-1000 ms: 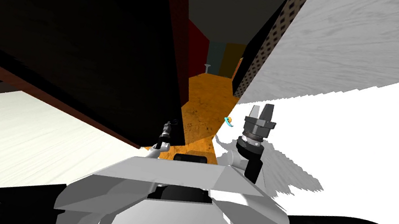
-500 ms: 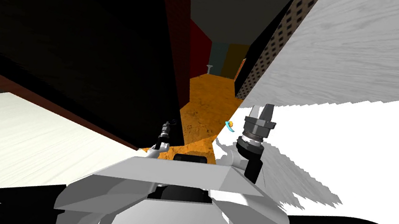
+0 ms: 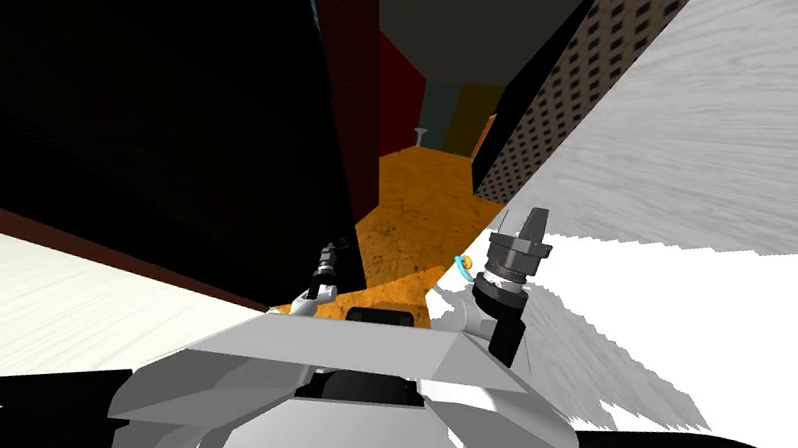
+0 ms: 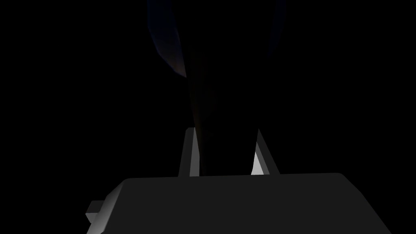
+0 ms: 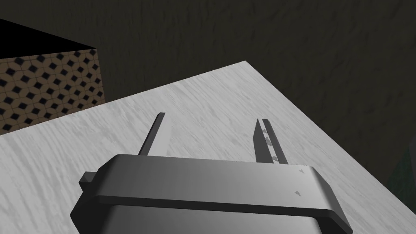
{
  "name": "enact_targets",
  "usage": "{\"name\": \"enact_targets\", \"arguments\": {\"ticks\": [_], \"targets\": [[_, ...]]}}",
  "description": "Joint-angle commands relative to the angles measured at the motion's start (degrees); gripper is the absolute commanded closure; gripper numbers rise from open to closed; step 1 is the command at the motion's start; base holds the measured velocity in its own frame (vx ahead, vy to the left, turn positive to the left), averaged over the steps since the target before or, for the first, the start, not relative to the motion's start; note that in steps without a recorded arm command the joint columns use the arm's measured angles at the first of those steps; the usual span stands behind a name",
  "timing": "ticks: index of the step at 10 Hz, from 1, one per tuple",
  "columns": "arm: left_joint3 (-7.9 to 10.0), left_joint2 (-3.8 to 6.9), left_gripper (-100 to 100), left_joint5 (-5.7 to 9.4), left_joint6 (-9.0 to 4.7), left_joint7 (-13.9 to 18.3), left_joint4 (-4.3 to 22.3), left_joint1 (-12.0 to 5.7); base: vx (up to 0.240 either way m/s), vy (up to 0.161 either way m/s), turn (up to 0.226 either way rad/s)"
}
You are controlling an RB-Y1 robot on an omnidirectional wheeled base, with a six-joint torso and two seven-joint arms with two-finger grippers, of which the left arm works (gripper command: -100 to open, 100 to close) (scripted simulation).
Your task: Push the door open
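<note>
The door (image 3: 729, 119) is a pale grey wood-grain panel on the right, and a small teal and orange handle (image 3: 460, 265) sits low on its near edge. My right gripper (image 3: 530, 218) stands open against that panel just past the handle. In the right wrist view both fingers lie along the grey door face (image 5: 195, 93), with nothing between the open gripper (image 5: 210, 118). My left gripper (image 3: 332, 261) is beside the edge of a dark panel (image 3: 155, 94) on the left. The left wrist view is dim, and the left gripper (image 4: 222, 130) shows its fingers apart.
Between the dark panel and the grey door an orange floor (image 3: 420, 209) runs ahead down a narrow corridor with red walls (image 3: 393, 93). A wall with a diamond pattern (image 3: 561, 91) lies behind the door's edge. White floor (image 3: 20, 295) lies at the lower left.
The grey door's edge has swung to the right and the gap onto the orange floor has widened. The dark panel on the left has grown in view. My right gripper stays on the door.
</note>
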Motion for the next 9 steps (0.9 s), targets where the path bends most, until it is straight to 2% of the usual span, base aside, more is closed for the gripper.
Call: {"name": "enact_targets", "arguments": {"ticks": [1,2,3,5,6,8,9], "targets": [[1.58,1.07,100,0.88,-0.76,-1.04,0.54,-0.96,0.206,-0.022,0.07],[1.58,1.07,100,0.88,-0.76,-1.04,0.54,-0.96,0.133,-0.002,0.01],[2.85,1.05,100,1.63,-1.03,-2.19,0.48,-1.07,0.186,0.005,0.051],[2.85,1.05,100,1.63,-1.03,-2.19,0.48,-1.07,0.121,-0.005,0.027],[4.18,0.83,100,2.42,-1.31,-3.38,0.42,-1.18,0.148,-0.007,0.067],[5.52,0.41,100,3.21,-1.59,-4.59,0.36,-1.29,0.236,0.002,0.094],[5.52,0.41,100,3.21,-1.59,-4.59,0.36,-1.29,0.144,-0.017,-0.004]]}}
